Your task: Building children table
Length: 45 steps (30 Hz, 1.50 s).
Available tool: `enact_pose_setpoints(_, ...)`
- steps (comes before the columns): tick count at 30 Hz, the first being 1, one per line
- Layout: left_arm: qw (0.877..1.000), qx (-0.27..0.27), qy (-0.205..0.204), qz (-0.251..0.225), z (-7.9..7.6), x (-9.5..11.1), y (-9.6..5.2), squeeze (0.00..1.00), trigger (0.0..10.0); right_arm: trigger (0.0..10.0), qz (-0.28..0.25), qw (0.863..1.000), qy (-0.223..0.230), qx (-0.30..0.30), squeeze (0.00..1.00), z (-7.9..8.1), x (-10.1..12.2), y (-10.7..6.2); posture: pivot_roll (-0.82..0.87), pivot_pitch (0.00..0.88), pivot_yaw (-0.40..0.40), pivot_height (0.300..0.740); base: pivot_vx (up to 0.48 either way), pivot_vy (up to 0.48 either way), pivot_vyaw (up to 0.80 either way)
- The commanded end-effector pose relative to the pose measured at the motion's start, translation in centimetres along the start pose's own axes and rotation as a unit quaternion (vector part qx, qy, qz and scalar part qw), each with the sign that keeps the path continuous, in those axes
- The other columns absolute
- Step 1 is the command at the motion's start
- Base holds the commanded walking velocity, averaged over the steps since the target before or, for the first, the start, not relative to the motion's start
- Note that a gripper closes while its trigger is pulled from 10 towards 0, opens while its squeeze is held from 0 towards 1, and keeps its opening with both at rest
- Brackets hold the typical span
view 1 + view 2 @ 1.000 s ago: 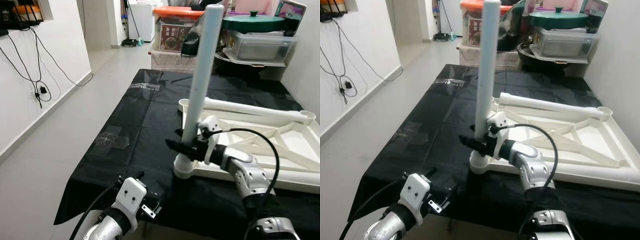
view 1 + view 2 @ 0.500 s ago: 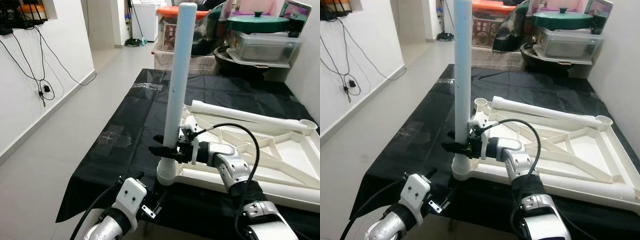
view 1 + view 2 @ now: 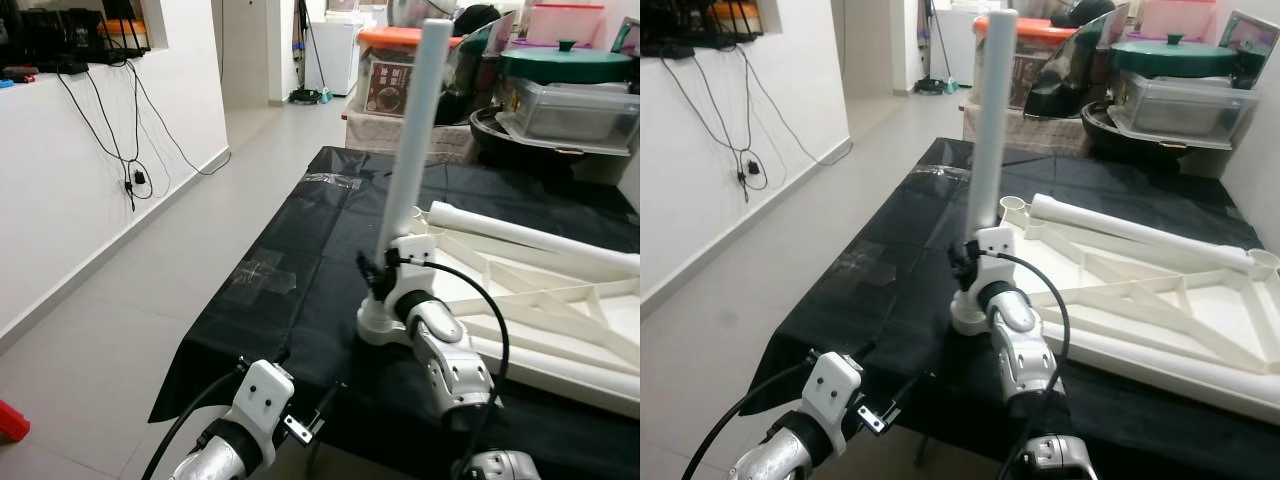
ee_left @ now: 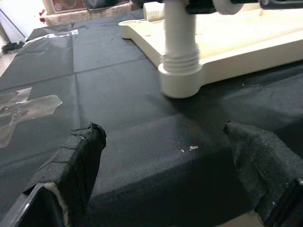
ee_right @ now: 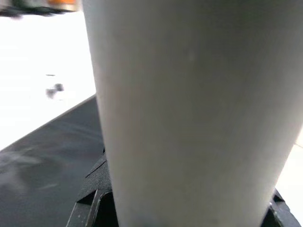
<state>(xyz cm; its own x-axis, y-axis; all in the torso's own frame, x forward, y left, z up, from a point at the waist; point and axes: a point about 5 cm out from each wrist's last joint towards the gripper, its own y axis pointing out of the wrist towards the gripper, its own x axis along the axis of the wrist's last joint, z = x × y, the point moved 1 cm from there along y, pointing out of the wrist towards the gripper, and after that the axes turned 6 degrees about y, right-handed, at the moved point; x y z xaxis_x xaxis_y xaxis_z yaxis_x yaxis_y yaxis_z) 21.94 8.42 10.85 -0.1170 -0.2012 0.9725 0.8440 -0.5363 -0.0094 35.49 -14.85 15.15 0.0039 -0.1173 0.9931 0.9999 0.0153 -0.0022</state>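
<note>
A white plastic table top (image 3: 560,300) lies upside down on a table covered in black cloth (image 3: 300,230). One white leg (image 3: 415,130) stands upright in the near-left corner socket (image 3: 378,325). My right gripper (image 3: 380,272) is shut on this leg just above the socket; up close the leg (image 5: 189,109) sits between its black fingers (image 5: 90,205). A second white leg (image 3: 530,235) lies along the top's far edge. My left gripper (image 4: 165,156) hangs open, low at the table's front edge, pointing at the socket (image 4: 180,80).
Storage boxes with an orange lid (image 3: 400,70) and a green-lidded pot (image 3: 565,60) stand behind the table. Clear tape patches (image 3: 265,275) stick to the cloth. A white wall with hanging cables (image 3: 130,180) and open floor lie to the left.
The camera has shifted. My right forearm has swung from the leg's right side round to its near side, with the gripper still shut on the leg. The left gripper has not moved.
</note>
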Motion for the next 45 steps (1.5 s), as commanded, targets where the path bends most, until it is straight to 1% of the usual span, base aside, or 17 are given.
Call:
enact_pose_setpoints(1, 1.000, -0.003, -0.002, 0.000, 0.0, -0.1, 0.0, 0.00, 10.0, 0.0, 0.014, 0.997, -0.005, -0.073, 0.00, -2.1, -0.5, -0.7, 0.15, 0.000, -0.048, 0.740, 0.000, 0.000, 0.00)
enact_pose_setpoints(8, 1.000, 0.001, 0.000, 0.000, 0.2, -0.1, 0.1, 0.00, 10.0, 1.0, 0.024, 0.988, 0.060, -0.140, 0.00, 1.5, -1.9, -2.7, 0.15, 0.000, -0.049, 0.740, 0.000, 0.000, 0.00)
enact_pose_setpoints(9, 1.000, 0.001, 0.000, 0.000, 0.2, -0.1, 0.1, 0.00, 10.0, 10.0, 0.016, 0.990, 0.062, -0.123, 0.00, 2.1, -1.8, -2.6, 0.15, 0.000, -0.052, 0.740, 0.000, 0.000, 0.00)
enact_pose_setpoints(12, 1.000, 0.001, 0.000, 0.000, 0.2, -0.1, 0.1, 0.00, 10.0, 10.0, 0.016, 0.990, 0.062, -0.123, 0.00, 2.1, -1.8, -2.6, 0.15, 0.000, -0.052, 0.740, 0.000, 0.000, 0.00)
enact_pose_setpoints(13, 1.000, 0.001, 0.000, 0.000, 0.2, 0.0, 0.1, 0.00, 10.0, 10.0, 0.004, 0.994, 0.077, -0.081, 1.00, 3.0, -1.6, -2.2, 0.15, 0.000, -0.050, 0.740, 0.000, 0.000, 0.00)
enact_pose_setpoints(15, 1.000, 0.001, 0.000, 0.000, 0.2, 0.0, 0.1, 0.00, 10.0, 10.0, 0.004, 0.994, 0.077, -0.081, 1.00, 3.0, -1.6, -2.2, 0.15, 0.000, -0.050, 0.740, 0.000, 0.000, 0.00)
enact_pose_setpoints(16, 1.000, 0.001, 0.000, -0.001, 0.2, 0.0, 0.1, 0.00, 10.0, 10.0, -0.010, 0.995, 0.091, -0.032, 0.46, 3.6, -1.2, -1.7, 0.15, 0.000, -0.051, 0.740, 0.000, 0.000, 0.00)
enact_pose_setpoints(17, 1.000, 0.001, 0.000, -0.001, 0.2, 0.0, 0.1, 0.00, 10.0, 10.0, -0.010, 0.995, 0.091, -0.032, 0.46, 3.6, -1.2, -1.7, 0.15, 0.000, -0.051, 0.740, 0.000, 0.000, 0.00)
enact_pose_setpoints(18, 1.000, 0.002, 0.000, -0.001, 0.2, 0.0, 0.1, 0.00, 10.0, 10.0, -0.020, 0.996, 0.085, -0.001, 0.00, 3.3, -0.7, -1.0, 0.15, 0.000, -0.047, 0.740, 0.000, 0.000, 0.00)
enact_pose_setpoints(24, 1.000, 0.002, 0.000, -0.002, 0.3, 0.0, 0.2, 0.00, 10.0, 10.0, -0.006, 0.987, 0.084, 0.140, 0.00, 2.4, 0.8, 0.7, 0.14, 0.000, -0.047, 0.740, 0.000, 0.000, 0.00)
enact_pose_setpoints(26, 1.000, 0.002, 0.001, -0.002, 0.3, 0.0, 0.3, 0.00, 10.0, 10.0, 0.040, 0.953, 0.076, 0.290, 0.00, 1.9, 1.4, 0.6, 0.15, 0.000, -0.050, 0.740, 0.000, 0.000, 0.00)
enact_pose_setpoints(33, 1.000, 0.004, 0.003, -0.003, 0.3, 0.0, 0.4, 0.00, 10.0, 10.0, 0.120, 0.860, 0.034, 0.496, 0.00, 2.3, 1.3, -0.7, 0.16, 0.000, -0.055, 0.740, 0.000, 0.000, 0.00)
enact_pose_setpoints(36, 1.000, 0.004, 0.003, -0.003, 0.3, 0.0, 0.4, 0.00, 10.0, 10.0, 0.120, 0.860, 0.034, 0.496, 0.00, 2.3, 1.3, -0.7, 0.16, 0.000, -0.055, 0.740, 0.000, 0.000, 0.00)
enact_pose_setpoints(39, 1.000, 0.005, 0.004, -0.004, 0.3, 0.1, 0.3, 0.00, 10.0, 10.0, 0.139, 0.820, 0.029, 0.555, 0.00, 3.4, 1.3, -0.8, 0.17, 0.000, -0.058, 0.740, 0.000, 0.000, 0.00)
enact_pose_setpoints(41, 1.000, 0.005, 0.004, -0.004, 0.3, 0.1, 0.3, 0.00, 10.0, 10.0, 0.139, 0.820, 0.029, 0.555, 0.00, 3.4, 1.3, -0.8, 0.17, 0.000, -0.058, 0.740, 0.000, 0.000, 0.00)
enact_pose_setpoints(42, 1.000, 0.006, 0.005, -0.004, 0.3, 0.1, 0.3, 0.00, 10.0, 3.2, 0.144, 0.806, 0.026, 0.574, 0.00, 4.3, 1.2, -0.5, 0.17, 0.000, -0.061, 0.740, 0.000, 0.000, 0.00)
enact_pose_setpoints(45, 1.000, 0.006, 0.006, -0.004, 0.3, 0.1, 0.2, 0.00, 10.0, 0.0, 0.145, 0.794, 0.023, 0.590, 0.00, 5.0, 1.1, -0.3, 0.18, 0.000, -0.066, 0.740, 0.000, 0.000, 0.00)
